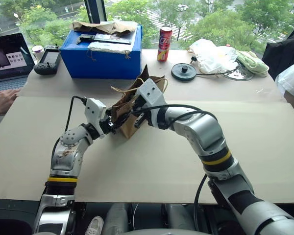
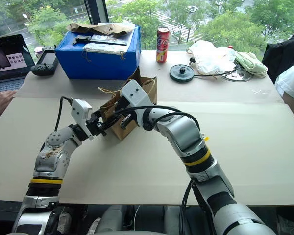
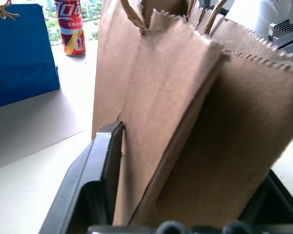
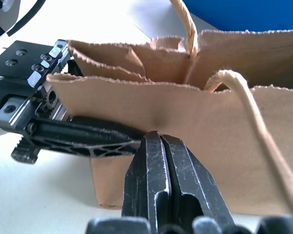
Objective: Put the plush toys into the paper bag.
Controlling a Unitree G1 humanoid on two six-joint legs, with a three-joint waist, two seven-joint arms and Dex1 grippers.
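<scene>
The paper bag is matt, creased kraft with twisted cord handles; the worktop looks matt, perhaps covered in smooth card.

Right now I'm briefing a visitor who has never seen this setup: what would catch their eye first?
First, the creased brown kraft paper bag standing mid-table, with both hands on it: the left hand has the bag's side between its black fingers, and the right hand is shut, empty, against the bag's wall near the rim. Behind it, a bright blue box sits at the table's far edge, a red soda can beside it.
</scene>
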